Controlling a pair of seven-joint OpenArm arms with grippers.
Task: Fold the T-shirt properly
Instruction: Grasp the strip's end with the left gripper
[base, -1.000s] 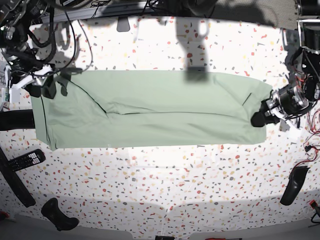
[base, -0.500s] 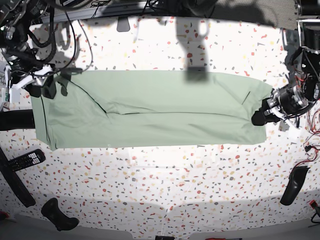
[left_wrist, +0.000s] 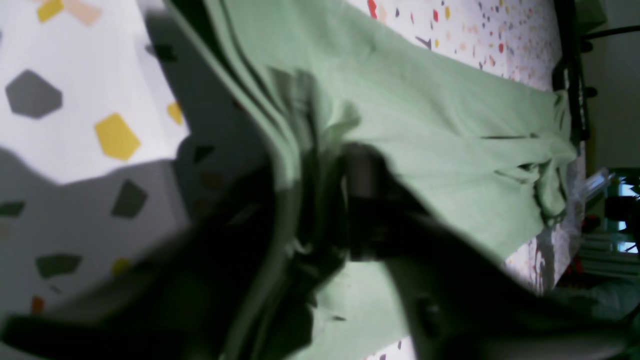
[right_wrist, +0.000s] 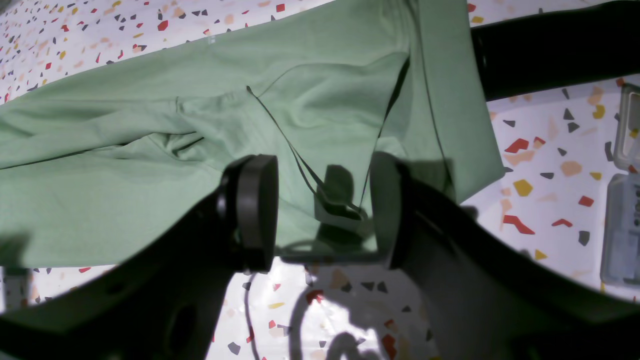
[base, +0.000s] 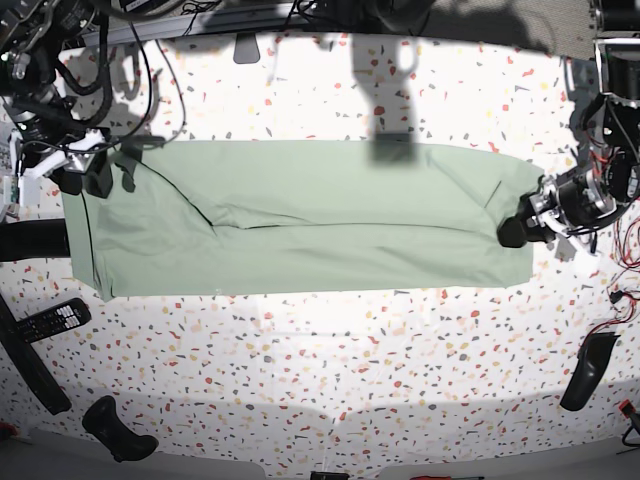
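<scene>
The pale green T-shirt (base: 300, 220) lies flat as one long folded strip across the speckled table (base: 330, 380). At its right end in the base view sits my left gripper (base: 512, 232). The left wrist view is blurred: that gripper (left_wrist: 310, 200) has its dark fingers (left_wrist: 362, 172) parted, with the T-shirt's (left_wrist: 425, 100) bunched edge between them. My right gripper (base: 85, 178) hovers at the strip's other end. In the right wrist view it (right_wrist: 320, 215) stands open over the T-shirt's (right_wrist: 150, 150) edge, gripping nothing.
A remote control (base: 55, 318) and a long black bar (base: 30, 365) lie left of the shirt. Black handles rest at the front left (base: 120, 430) and at the right (base: 585, 370). Cables (base: 150, 70) hang at the back left. A clear box (right_wrist: 622, 200) lies near the right gripper.
My left gripper's fingers have parted at the shirt's end, and it has shifted slightly inward. The right arm and the shirt's shape look unchanged.
</scene>
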